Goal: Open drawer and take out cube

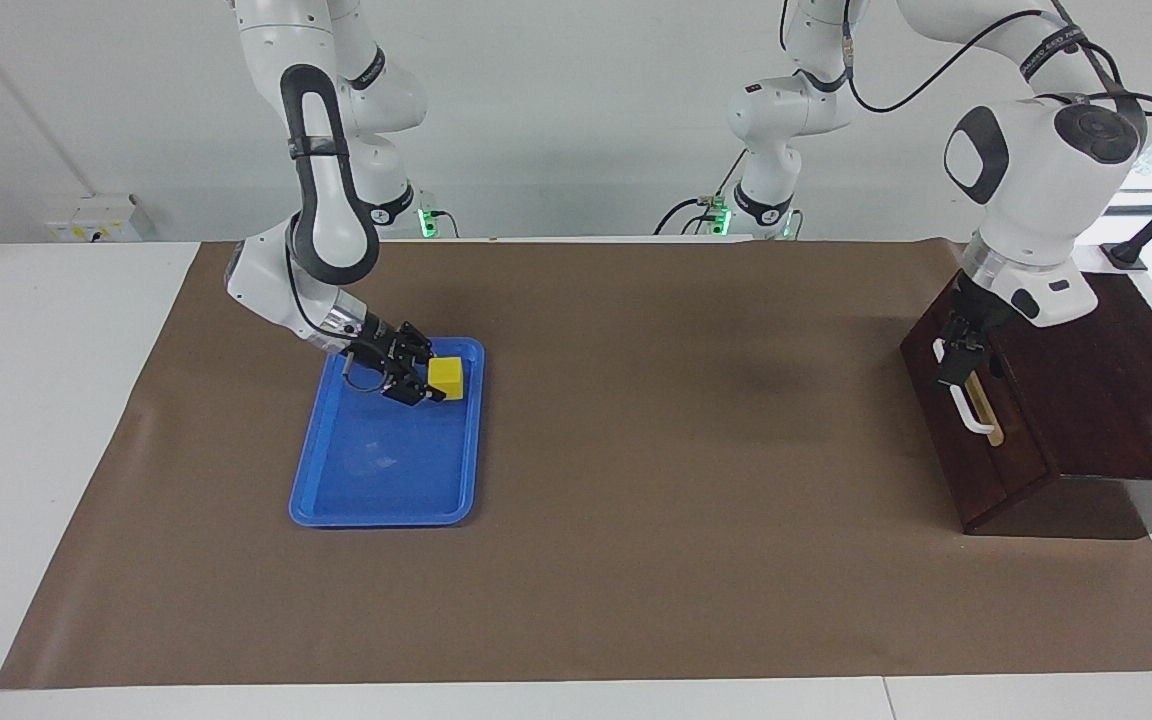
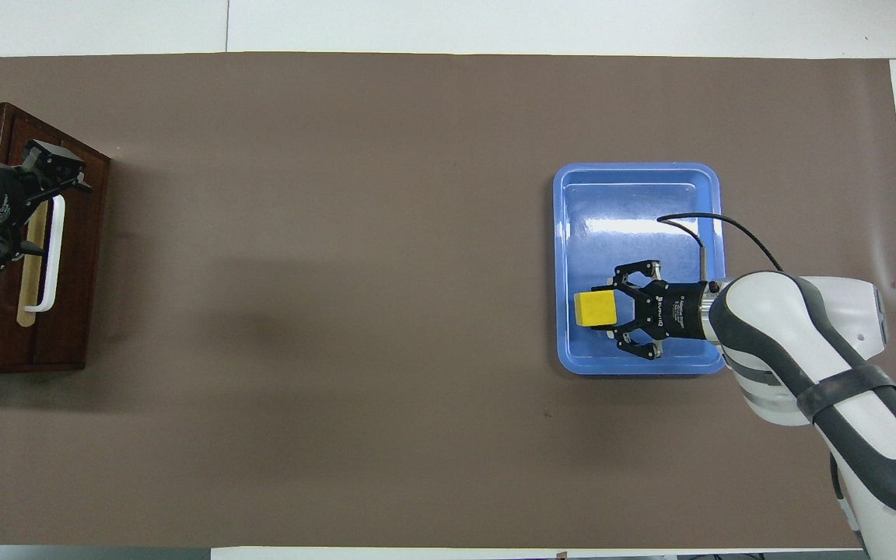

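Over the blue tray (image 1: 336, 480), right gripper (image 1: 433, 382) jaws clamped on the yellow cube (image 1: 446, 377), cube down on the tray's end nearer the robots. Right arm slants down from its base to the tray. Tray sits on the brown mat (image 1: 636, 450), well apart from the drawer (image 1: 986, 470), which stands toward the left arm's end of the table from the tray, shut. Left gripper (image 1: 948, 358) jaws apart, up in the air over the drawer's front, by the end of the white handle (image 1: 971, 415) farther from the robots; contact with it unclear.
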You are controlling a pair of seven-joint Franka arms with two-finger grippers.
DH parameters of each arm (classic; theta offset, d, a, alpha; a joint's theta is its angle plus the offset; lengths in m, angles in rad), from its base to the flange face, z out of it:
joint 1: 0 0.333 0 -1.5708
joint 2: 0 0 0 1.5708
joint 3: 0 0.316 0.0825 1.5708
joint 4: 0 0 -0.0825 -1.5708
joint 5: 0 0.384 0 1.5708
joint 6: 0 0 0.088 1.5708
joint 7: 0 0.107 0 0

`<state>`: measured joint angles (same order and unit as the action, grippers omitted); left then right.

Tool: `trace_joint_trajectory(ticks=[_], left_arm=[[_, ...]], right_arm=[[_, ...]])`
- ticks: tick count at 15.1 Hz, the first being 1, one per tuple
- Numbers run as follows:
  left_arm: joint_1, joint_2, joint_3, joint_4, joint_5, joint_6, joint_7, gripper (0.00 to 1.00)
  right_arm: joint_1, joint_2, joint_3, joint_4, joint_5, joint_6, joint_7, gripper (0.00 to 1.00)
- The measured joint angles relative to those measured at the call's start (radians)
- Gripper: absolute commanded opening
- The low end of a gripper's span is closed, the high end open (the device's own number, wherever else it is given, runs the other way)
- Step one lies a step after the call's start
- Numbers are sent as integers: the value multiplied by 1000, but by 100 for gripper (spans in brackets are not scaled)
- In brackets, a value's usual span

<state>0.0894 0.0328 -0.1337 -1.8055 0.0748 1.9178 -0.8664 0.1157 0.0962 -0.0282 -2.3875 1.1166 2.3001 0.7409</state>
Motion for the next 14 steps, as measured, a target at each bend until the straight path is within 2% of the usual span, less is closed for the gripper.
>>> trace_joint_trajectory(ticks=[4, 9, 10, 11, 12, 14], left_arm=[[1, -21, 8, 0, -1, -71, 249, 100], [25, -42, 19, 0, -33, -85, 528, 100], [25, -46, 19, 0, -34, -87, 575, 100], [24, -51, 18, 0, -34, -92, 623, 100], [24, -59, 18, 1, -35, -106, 693, 100], [23, -65, 15, 3, -36, -113, 741, 100]], right_arm=[[2, -6, 0, -23, 0, 22, -1, 0], [31, -12, 2, -54, 0, 64, -3, 1], [31, -12, 2, -54, 0, 64, -3, 14], [31, -12, 2, -54, 0, 64, -3, 76], [31, -13, 2, -54, 0, 65, -3, 100], [31, -14, 2, -54, 0, 66, -3, 100]])
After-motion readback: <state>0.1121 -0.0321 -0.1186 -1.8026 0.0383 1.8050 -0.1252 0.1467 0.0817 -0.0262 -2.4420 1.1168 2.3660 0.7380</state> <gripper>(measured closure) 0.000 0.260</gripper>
